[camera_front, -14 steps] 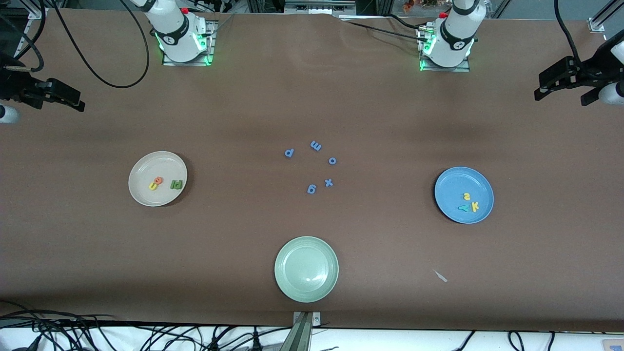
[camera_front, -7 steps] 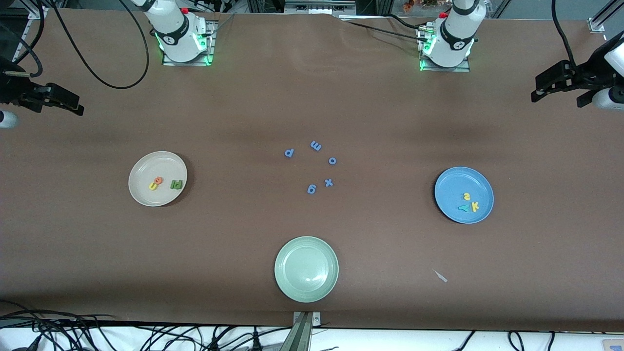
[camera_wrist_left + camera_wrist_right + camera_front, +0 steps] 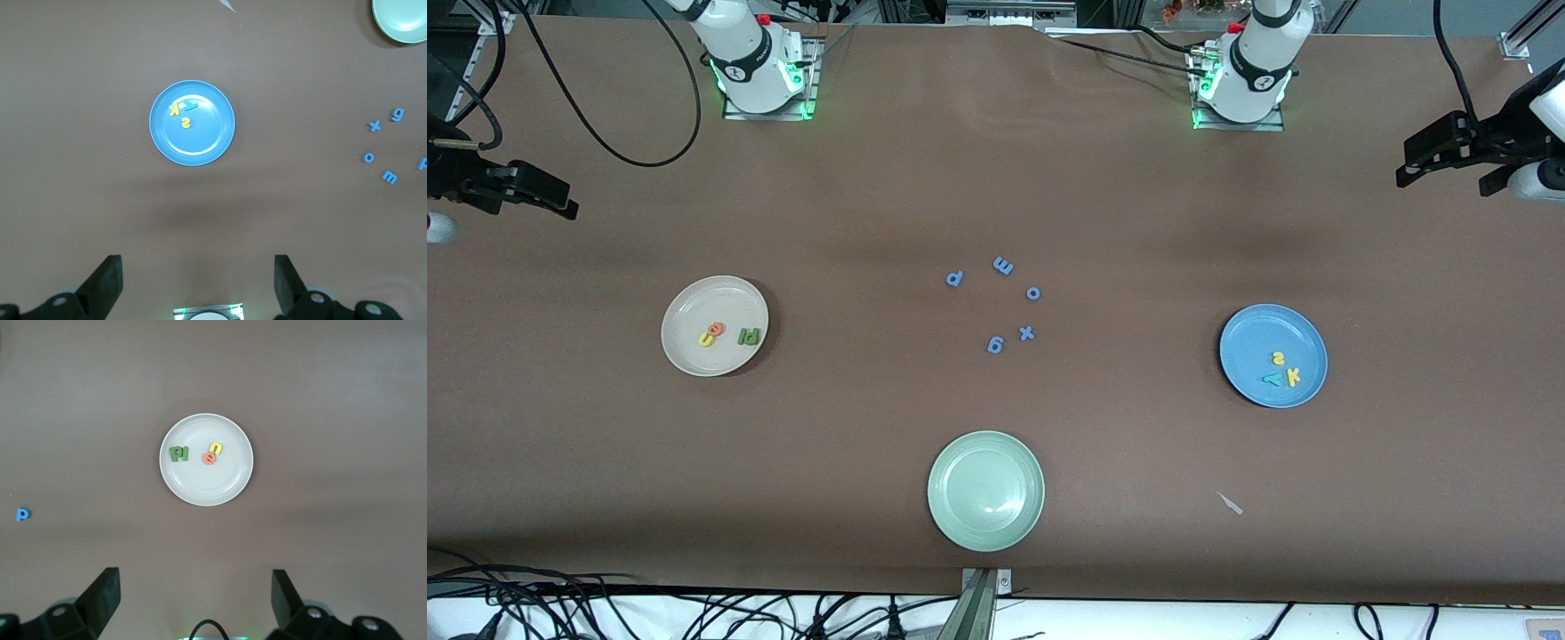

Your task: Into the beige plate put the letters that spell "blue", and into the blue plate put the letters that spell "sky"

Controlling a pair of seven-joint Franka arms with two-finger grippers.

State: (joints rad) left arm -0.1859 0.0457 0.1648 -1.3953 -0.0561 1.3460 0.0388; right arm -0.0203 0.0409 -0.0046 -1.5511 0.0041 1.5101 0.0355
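Beige plate [image 3: 694,356] holding 4 letters, blue plate [image 3: 1249,387] holding 3

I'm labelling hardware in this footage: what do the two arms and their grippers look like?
Both arms are white with black joint bands, on bases lit green, a red knob beside each. The left gripper and right gripper are black with flat two-finger jaws. Black cables loop from the arms.

Brown matte table cover [image 3: 996,178] fills nearly the whole view, w/ faint creases nr the middle of the edge by the bases. Light is soft & even, w/ broad dim shadow bands across the cloth. Along the camera-side edge: white floor strip [image 3: 1138,618] w/ tangled black cables [image 3: 534,604] & a grey metal bracket [image 3: 980,604] at the table's midpoint. Aluminium frame rails [image 3: 1005,11] run along the base-side edge.
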